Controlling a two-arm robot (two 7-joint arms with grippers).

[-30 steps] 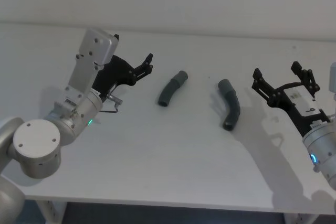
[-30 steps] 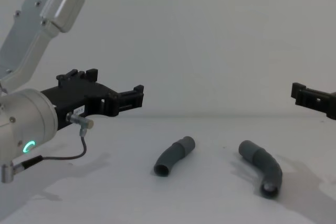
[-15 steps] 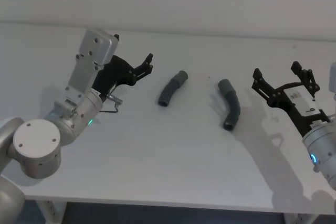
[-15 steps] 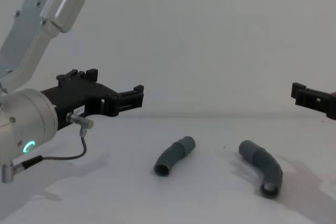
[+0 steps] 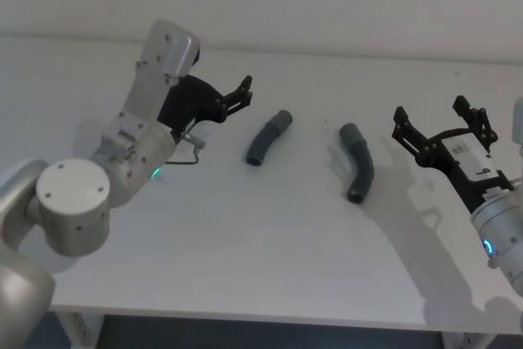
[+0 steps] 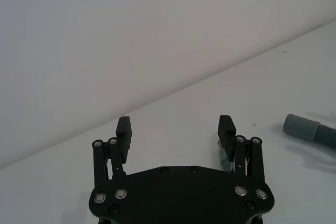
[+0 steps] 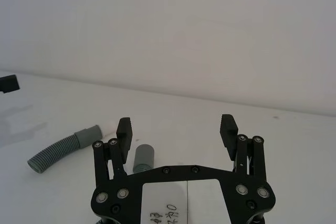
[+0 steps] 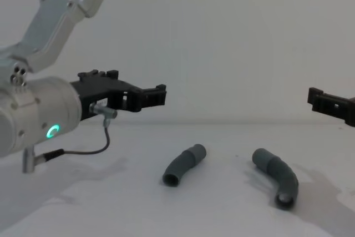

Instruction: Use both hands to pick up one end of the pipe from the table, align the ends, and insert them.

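White tabletop (image 5: 245, 243), pale wall behind. Item: pipe, two bent grey pieces, unjoined. Left piece (image 5: 267, 137) lies flat; right piece (image 5: 359, 163) lies near, to its right. Left end effector (image 5: 243, 91), spread wide, hovers just left of left piece; right end effector (image 5: 429, 110), also wide, hangs well right of it. Judged light, ribs bendy, cuff (image 5: 281, 120) stiffer: grip ribs beside cuff.

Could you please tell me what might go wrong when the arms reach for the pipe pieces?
The left pipe piece and right pipe piece lie loose on the table, so the open left end effector or right end effector might nudge or roll one rather than grip it. A grip on the ribbed bend could leave the cuffs misaligned.
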